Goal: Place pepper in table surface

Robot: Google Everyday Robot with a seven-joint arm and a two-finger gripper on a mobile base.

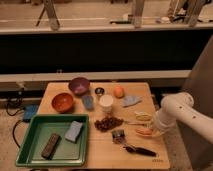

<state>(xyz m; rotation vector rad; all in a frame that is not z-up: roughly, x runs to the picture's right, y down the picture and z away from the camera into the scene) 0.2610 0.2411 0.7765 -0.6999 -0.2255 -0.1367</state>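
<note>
On my feed the table (100, 155) is light tan wood. The pepper (144, 132) shows orange-red beside my white arm's hand (156, 131) at the right edge. I see a green tray (30, 150), an orange bowl (62, 102), a purple bowl (79, 85) and a round orange fruit (118, 91).
</note>
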